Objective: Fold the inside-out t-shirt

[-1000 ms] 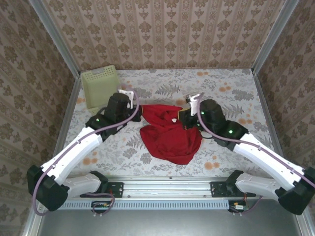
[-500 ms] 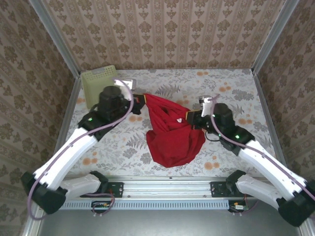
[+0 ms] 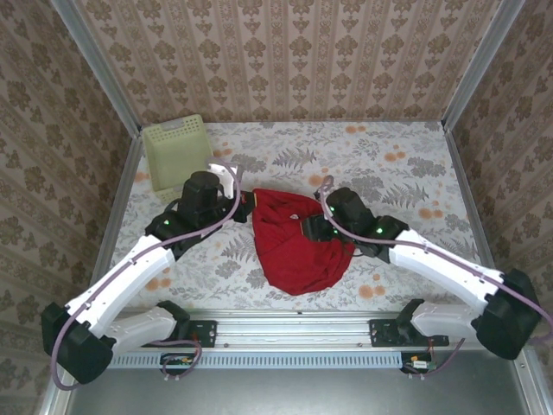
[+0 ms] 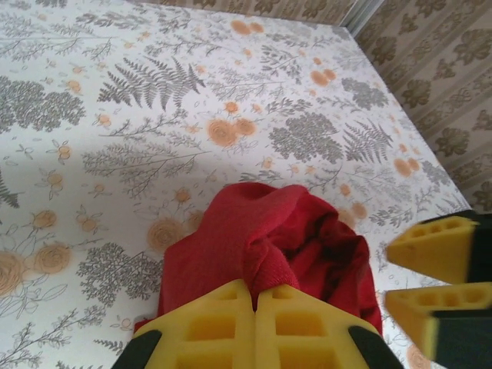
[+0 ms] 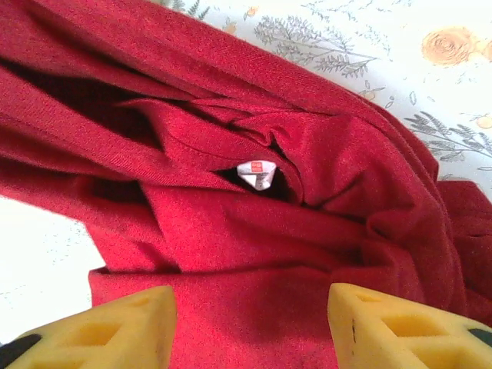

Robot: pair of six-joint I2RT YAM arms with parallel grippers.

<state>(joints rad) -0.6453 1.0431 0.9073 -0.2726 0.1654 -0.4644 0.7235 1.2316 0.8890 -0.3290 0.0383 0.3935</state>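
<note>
Pinching a bunched fold of the shirt (image 3: 294, 251) at its 10 o'clock corner, the left gripper (image 4: 255, 296) has both fingers pressed together on the cloth. The right gripper (image 5: 250, 323) hangs over the crumpled mid-table heap with its 2 fingers spread, near a white tag (image 5: 256, 174). A basket (image 3: 175, 151) sits at the table's (image 3: 415, 164) 10 o'clock.

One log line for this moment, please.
left gripper: shut on t-shirt | right gripper: open over t-shirt | basket: far-left corner, apart
</note>
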